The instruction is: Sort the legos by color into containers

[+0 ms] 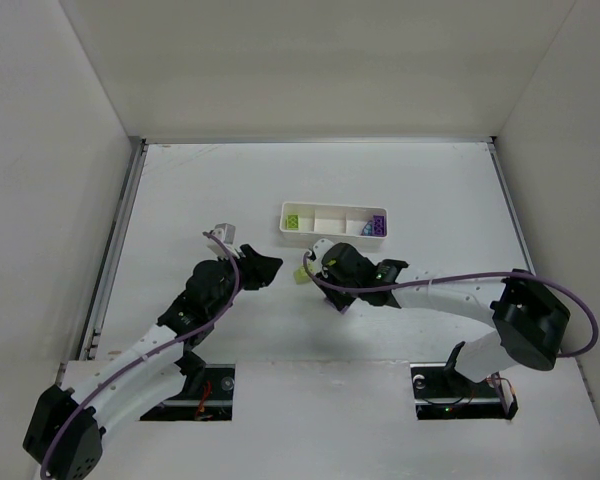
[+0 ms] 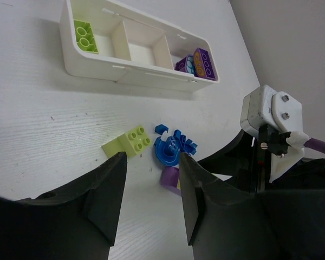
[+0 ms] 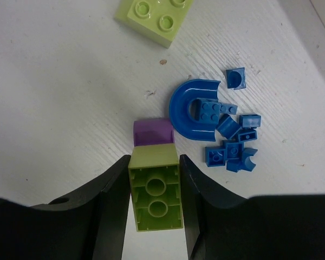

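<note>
Progress: partway I'd say. The tray has one green brick in its left end and what look like two purple bricks at the right end, middle bare.
Right tool: clamped on a second green piece, just above the pile.
Left tool: partly open, holding nothing, over the desk.
To sort on desk: one green block, one purple block, one blue arch, roughly seven blue bits.
Tally: green three, purple three-ish, blue eight-ish.

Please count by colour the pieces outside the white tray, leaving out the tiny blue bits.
Lime-green: 2, the loose brick and the held brick in the right gripper.
Purple: 1, the purple brick.
Blue: 1, the blue arch.
Total: 4.
</note>
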Controlling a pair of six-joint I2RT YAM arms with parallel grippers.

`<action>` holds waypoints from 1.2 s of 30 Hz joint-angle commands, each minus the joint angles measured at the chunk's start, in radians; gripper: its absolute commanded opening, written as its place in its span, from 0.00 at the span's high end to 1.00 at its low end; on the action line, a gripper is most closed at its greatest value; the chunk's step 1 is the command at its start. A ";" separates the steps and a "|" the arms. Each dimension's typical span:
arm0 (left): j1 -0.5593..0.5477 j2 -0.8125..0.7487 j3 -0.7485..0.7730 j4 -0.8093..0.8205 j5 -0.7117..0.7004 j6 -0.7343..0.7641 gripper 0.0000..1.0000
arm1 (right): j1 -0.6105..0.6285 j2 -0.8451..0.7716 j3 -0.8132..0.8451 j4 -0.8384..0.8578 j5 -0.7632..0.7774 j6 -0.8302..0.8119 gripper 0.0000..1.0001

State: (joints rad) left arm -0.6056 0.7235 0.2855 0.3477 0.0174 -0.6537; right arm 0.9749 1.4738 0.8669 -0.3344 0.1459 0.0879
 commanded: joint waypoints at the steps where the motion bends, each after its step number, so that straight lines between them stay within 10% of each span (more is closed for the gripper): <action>1: 0.011 -0.021 -0.002 0.036 0.013 -0.017 0.59 | 0.001 -0.033 0.009 0.011 0.004 0.016 0.66; 13: 0.013 -0.015 -0.005 0.043 0.023 -0.035 0.58 | 0.001 -0.060 -0.046 0.024 0.040 0.072 0.35; 23: 0.007 -0.033 -0.011 0.040 0.026 -0.037 0.57 | 0.005 -0.093 -0.054 0.075 0.038 0.078 0.66; 36: -0.001 -0.082 -0.077 0.290 0.029 -0.176 0.39 | -0.130 -0.291 -0.103 0.402 -0.156 0.369 0.71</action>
State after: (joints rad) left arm -0.6006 0.6598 0.2329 0.4633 0.0315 -0.7620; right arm 0.8852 1.1828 0.7792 -0.1211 0.0822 0.3077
